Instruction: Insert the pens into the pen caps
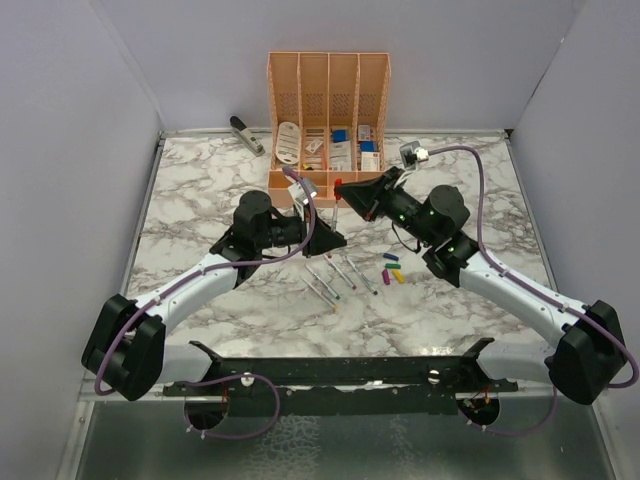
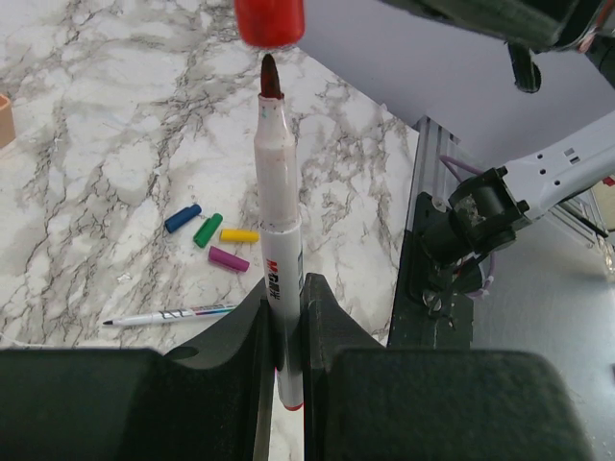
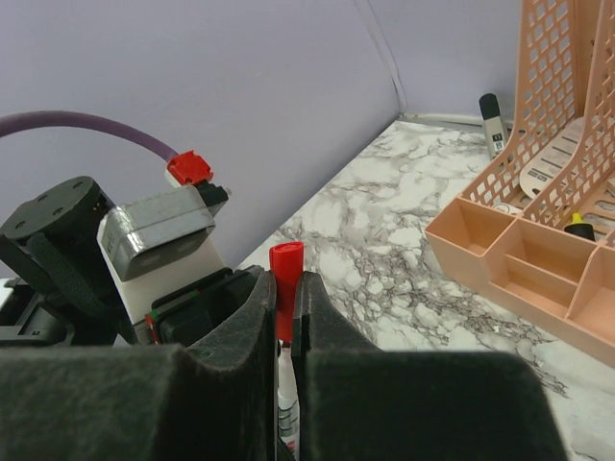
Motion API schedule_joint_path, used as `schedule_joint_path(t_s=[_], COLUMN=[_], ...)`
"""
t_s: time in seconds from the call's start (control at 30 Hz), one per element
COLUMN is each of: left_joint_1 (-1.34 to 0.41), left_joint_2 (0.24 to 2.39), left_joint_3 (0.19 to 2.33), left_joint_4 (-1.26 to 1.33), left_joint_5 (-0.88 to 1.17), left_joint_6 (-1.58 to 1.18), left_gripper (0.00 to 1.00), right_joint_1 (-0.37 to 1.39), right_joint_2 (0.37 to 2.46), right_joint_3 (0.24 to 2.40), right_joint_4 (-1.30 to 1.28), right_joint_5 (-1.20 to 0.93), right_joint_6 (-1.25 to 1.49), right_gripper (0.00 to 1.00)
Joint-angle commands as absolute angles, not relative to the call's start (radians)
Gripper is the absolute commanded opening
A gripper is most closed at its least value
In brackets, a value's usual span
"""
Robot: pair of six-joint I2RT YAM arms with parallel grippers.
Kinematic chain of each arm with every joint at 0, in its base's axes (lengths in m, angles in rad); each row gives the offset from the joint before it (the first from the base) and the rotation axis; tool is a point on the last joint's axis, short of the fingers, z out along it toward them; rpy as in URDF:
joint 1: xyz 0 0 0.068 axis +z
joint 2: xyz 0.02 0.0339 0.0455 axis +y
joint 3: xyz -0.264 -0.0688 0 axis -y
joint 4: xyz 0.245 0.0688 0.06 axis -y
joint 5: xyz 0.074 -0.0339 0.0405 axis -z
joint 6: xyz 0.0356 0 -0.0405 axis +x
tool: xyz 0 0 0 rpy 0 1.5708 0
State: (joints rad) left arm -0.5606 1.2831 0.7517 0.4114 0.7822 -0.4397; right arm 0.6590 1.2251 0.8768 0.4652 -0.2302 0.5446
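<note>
My left gripper [image 1: 333,240] [image 2: 285,290] is shut on a white pen [image 2: 279,216] and holds it upright, its dark red tip up. My right gripper [image 1: 347,192] [image 3: 284,284] is shut on the red pen cap [image 3: 285,277], which hangs just above the pen's tip [image 2: 269,21] with a small gap. The pen's body shows below the cap in the right wrist view [image 3: 287,408]. Several other pens [image 1: 340,276] lie on the marble table. Blue [image 2: 183,218], green [image 2: 208,230], yellow [image 2: 239,234] and purple [image 2: 229,258] caps lie together, beside one lying pen [image 2: 168,315].
A peach mesh desk organizer [image 1: 328,110] [image 3: 538,240] stands at the back centre, just behind both grippers. A black-and-silver stapler [image 1: 246,134] [image 3: 492,120] lies at the back left. Purple walls enclose the table on three sides.
</note>
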Motion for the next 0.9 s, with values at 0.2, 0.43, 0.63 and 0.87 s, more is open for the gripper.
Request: schedule_joint_path(t_s=[0.2,0.43,0.63,0.87], left_joint_1=[-0.566,-0.566,-0.566,-0.566], left_joint_2=[1.294,1.295,1.292,1.297], left_joint_3=[0.802,0.802,0.808,0.822], left_joint_4=[0.452,0.460,0.473,0.484], left_joint_5=[0.822,0.811,0.793,0.771], left_joint_6=[-0.445,-0.446,-0.453,-0.458], left_gripper=[0.00,0.00,0.00,0.00], right_joint_1=[0.660,0.660,0.660,0.660], right_joint_2=[1.235,1.239,1.235,1.232], right_joint_3=[0.847,0.845,0.836,0.813], right_joint_4=[0.518,0.522,0.515,0.517], right_joint_5=[-0.240,-0.249,-0.252,-0.265], right_joint_6=[0.526,0.528,0.526,0.541], right_gripper=[0.01,0.01,0.01,0.01])
